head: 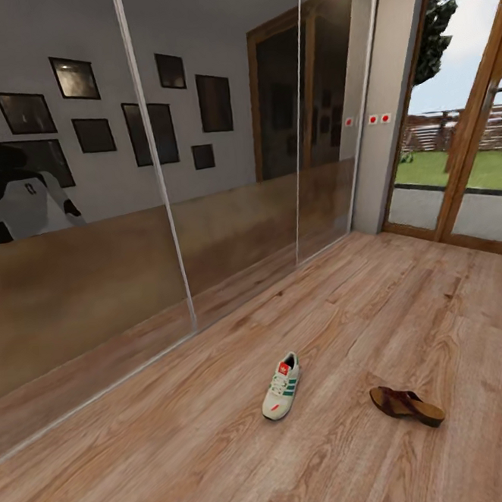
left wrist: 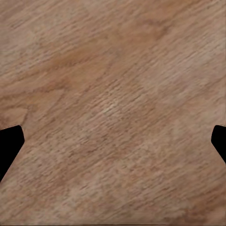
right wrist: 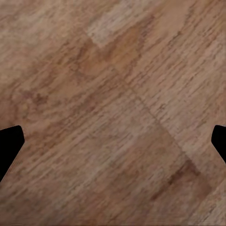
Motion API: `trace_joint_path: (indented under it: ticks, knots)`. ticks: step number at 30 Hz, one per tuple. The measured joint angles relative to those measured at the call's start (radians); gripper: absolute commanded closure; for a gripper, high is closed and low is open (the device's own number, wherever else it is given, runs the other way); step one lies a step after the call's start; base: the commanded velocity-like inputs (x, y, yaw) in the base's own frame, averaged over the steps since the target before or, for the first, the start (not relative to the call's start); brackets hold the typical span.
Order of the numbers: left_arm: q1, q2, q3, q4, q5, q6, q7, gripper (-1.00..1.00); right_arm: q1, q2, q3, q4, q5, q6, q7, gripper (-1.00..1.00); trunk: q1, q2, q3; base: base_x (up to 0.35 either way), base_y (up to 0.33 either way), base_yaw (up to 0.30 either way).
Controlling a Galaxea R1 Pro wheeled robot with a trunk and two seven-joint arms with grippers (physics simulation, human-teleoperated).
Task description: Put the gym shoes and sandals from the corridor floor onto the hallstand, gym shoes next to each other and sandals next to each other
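You are at the approach step: one gym shoe point(head: 281, 388) lies on the corridor floor point(head: 407, 298) at 12 o'clock, a sandal point(head: 406, 406) at 2, left gripper point(left wrist: 113, 141) and right gripper point(right wrist: 113, 141) both spread and empty; next, drive closer and reach down.

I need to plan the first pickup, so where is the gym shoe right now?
In the head view the gym shoe lies on the corridor floor near the centre, left of the brown sandal, in front of the mirrored wall panels.
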Motion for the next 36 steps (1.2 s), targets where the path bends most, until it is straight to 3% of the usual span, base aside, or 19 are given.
trace_joint_path:
  ticks: [10,22,36]
  knots:
    - [0.000,-0.001,-0.001,0.001,-0.001,0.000,0.000,-1.00,0.000,0.000,-0.001,0.000,0.000,0.000,-0.001,-1.00,0.000,0.000,-0.003,0.000,-0.180,0.043]
    - [0.000,0.000,0.000,0.000,0.000,0.000,0.000,-1.00,0.000,0.000,0.000,0.000,0.000,0.000,0.000,-1.00,0.000,0.000,-0.012,0.000,-0.032,0.075]
    - [0.000,-0.001,0.000,0.000,0.000,0.000,0.000,-1.00,0.000,0.000,0.000,0.000,0.000,0.000,0.000,-1.00,0.000,0.000,-0.013,0.000,-0.001,0.247]
